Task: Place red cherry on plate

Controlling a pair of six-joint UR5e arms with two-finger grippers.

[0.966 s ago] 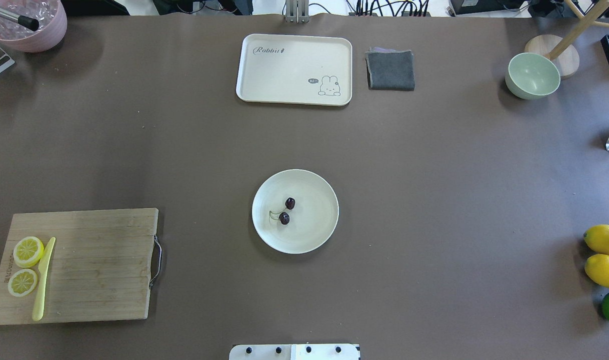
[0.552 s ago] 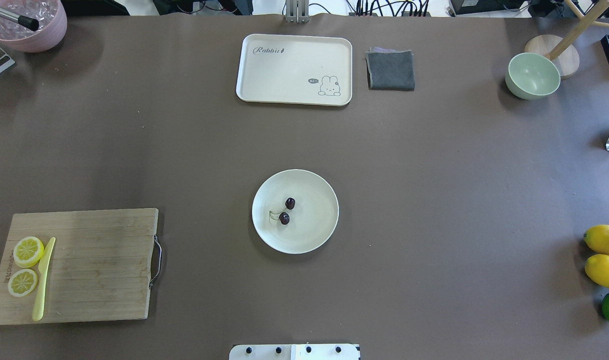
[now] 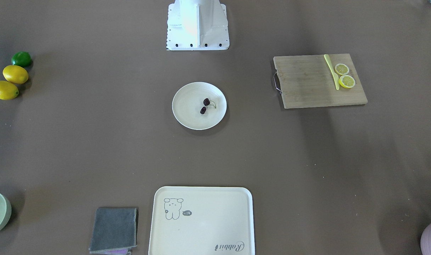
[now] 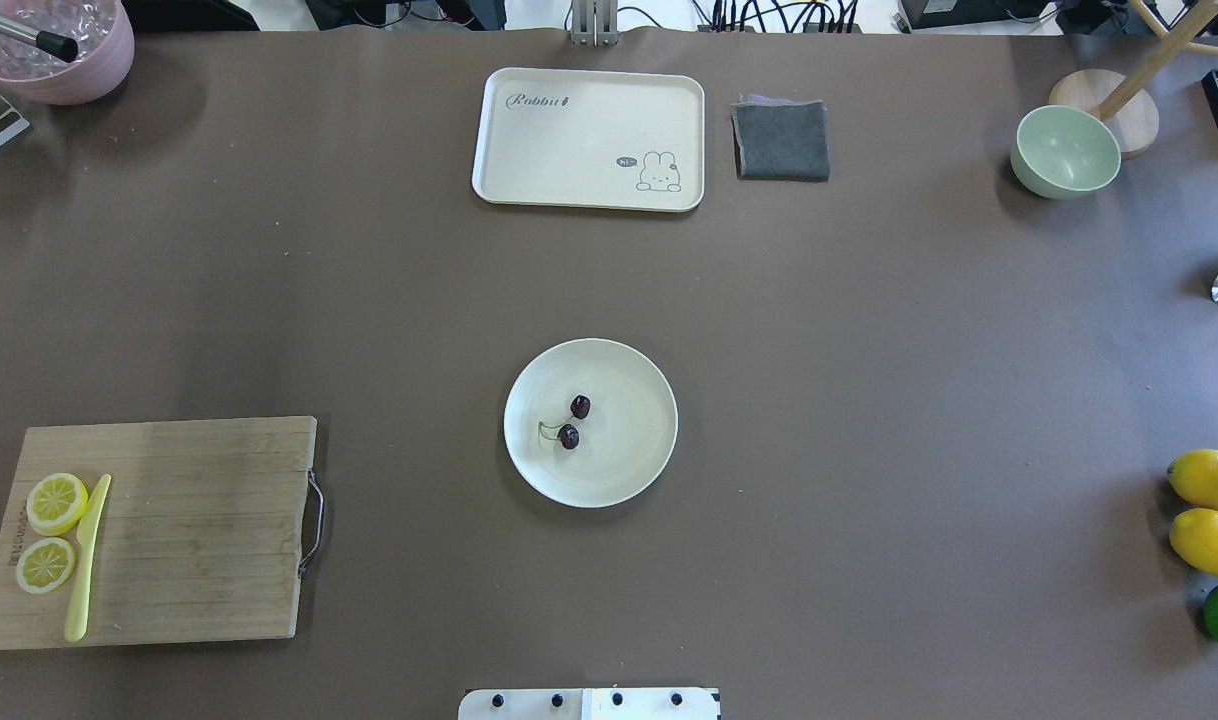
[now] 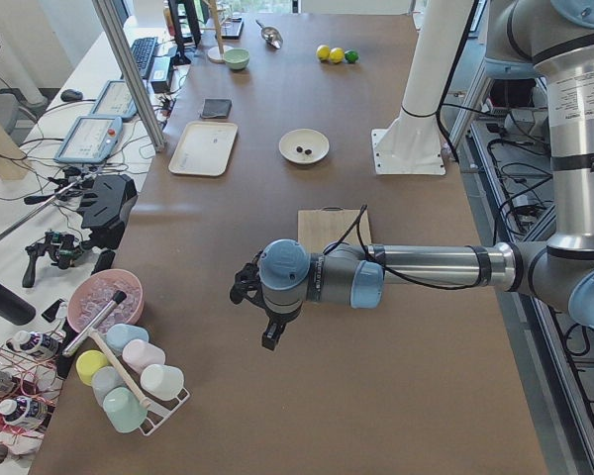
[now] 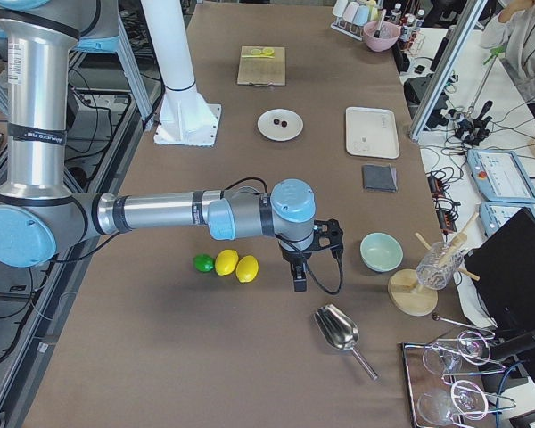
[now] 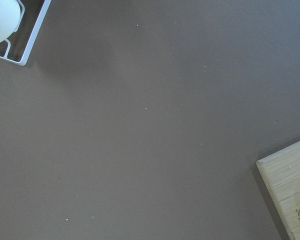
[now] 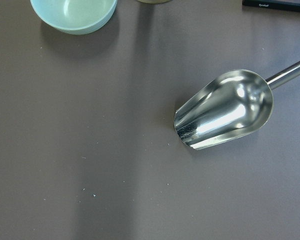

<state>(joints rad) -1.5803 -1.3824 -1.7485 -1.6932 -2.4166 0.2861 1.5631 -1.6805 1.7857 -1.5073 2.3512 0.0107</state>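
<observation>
Red cherry lies on plate, well apart from left gripper and right gripper; their closure I cannot tell.

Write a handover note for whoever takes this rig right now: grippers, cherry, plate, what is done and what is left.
Left gripper: hangs over the bare brown table, out past the wooden cutting board. It shows only in the side view, so open or shut cannot be told.
Right gripper: hangs over bare table near the shiny metal scoop. Open or shut cannot be told either.
The pair of tiny dark maroon cherries on a pale green stem lies inside the round cream-white plate at the table's centre, far from both arms.
Done: cherries on the plate.
Left: nothing that shows.
</observation>
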